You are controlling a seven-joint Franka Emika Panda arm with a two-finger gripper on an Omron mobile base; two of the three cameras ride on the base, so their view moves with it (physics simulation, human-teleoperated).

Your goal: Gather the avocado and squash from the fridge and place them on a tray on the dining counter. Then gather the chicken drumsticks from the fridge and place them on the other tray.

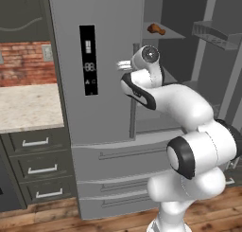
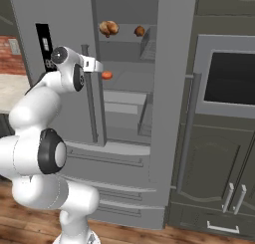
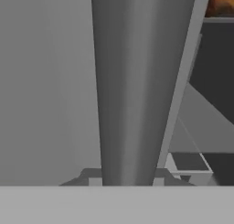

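My gripper (image 2: 95,65) is shut on the vertical grey handle (image 3: 132,90) of the fridge's closed left door (image 1: 94,84); that handle stands close up between the fingers in the hand view. The right side of the fridge stands open. Golden-brown chicken drumsticks (image 2: 108,28) lie on the top shelf and also show from the left (image 1: 156,29). One shelf lower sits the small orange-red squash (image 2: 107,75), just right of my hand. The avocado, the trays and the dining counter are out of view.
The open right door (image 1: 222,60) with its wire bins swings out at the right. Freezer drawers (image 1: 118,155) lie below the doors. A beige wall counter (image 1: 26,105) with drawers is left of the fridge, and a built-in oven (image 2: 229,78) is right of it.
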